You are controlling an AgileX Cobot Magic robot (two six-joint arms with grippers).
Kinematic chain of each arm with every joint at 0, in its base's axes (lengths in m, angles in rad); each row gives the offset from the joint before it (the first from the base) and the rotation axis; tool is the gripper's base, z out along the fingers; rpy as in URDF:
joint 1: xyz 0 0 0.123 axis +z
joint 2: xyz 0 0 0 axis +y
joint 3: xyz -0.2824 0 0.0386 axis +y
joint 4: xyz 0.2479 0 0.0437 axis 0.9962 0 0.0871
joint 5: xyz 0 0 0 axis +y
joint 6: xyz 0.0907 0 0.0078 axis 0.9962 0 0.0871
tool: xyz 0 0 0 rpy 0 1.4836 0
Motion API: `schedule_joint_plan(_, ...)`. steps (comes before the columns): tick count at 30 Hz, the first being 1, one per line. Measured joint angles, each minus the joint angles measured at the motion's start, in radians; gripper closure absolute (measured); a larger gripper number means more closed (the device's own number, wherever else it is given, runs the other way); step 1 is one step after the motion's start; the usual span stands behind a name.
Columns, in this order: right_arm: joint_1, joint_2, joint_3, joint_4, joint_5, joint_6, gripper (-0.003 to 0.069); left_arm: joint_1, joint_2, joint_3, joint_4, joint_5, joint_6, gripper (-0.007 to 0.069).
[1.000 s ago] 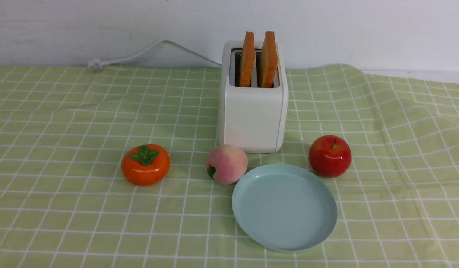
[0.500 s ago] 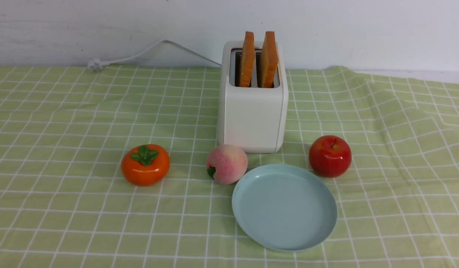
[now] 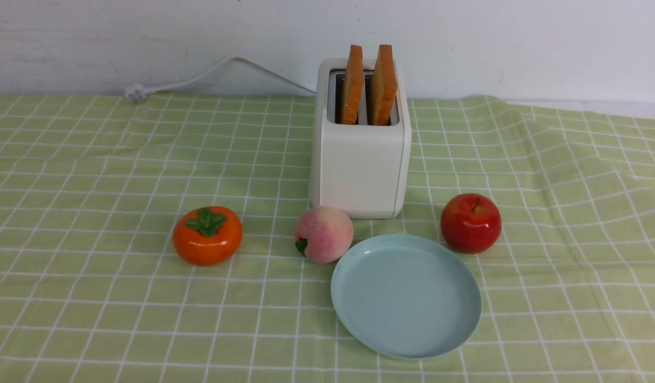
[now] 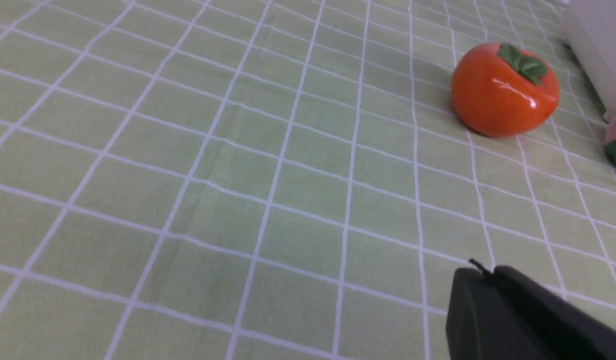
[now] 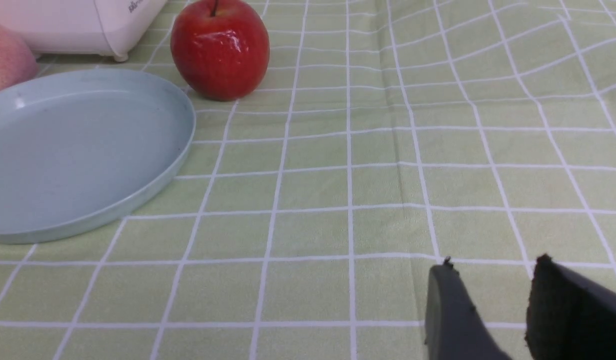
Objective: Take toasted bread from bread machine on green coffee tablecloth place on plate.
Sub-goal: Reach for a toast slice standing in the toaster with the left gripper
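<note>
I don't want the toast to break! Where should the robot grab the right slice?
Probably pinch the right slice across its flat faces near the top crust, coming straight down. It stands upright in the bread machine, only its upper half showing.

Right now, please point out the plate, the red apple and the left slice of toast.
plate (image 3: 405, 298), front view, bare middle of its floor.
red apple (image 3: 470, 223), front view, middle of its near side.
left slice of toast (image 3: 352, 85), front view, its upright crust edge.
</note>
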Motion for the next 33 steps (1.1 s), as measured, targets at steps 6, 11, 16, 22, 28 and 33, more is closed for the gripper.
schedule_joint_plan(6, 0.0, 0.0, 0.0, 0.0, 0.0, 0.0, 0.0419, 0.0, 0.0, 0.0, 0.0, -0.07, 0.0, 0.0603)
schedule_joint_plan(11, 0.0, 0.0, 0.0, 0.0, 0.0, 0.0, 0.0419, 0.0, 0.0, 0.0, 0.0, -0.099, 0.0, 0.0597)
schedule_joint_plan(16, 0.0, 0.0, 0.0, 0.0, 0.0, 0.0, 0.0419, 0.0, 0.0, 0.0, 0.0, -0.098, 0.0, 0.0596)
schedule_joint_plan(22, 0.0, 0.0, 0.0, 0.0, 0.0, 0.0, 0.0419, 0.0, 0.0, 0.0, -0.081, -0.109, 0.0, 0.0593)
schedule_joint_plan(28, 0.0, 0.0, 0.0, 0.0, 0.0, 0.0, 0.0419, 0.0, 0.0, 0.0, -0.235, -0.165, 0.0, 0.0585)
schedule_joint_plan(33, 0.0, 0.0, 0.0, 0.0, 0.0, 0.0, 0.0419, 0.0, 0.0, 0.0, -0.384, -0.223, 0.0, 0.0585)
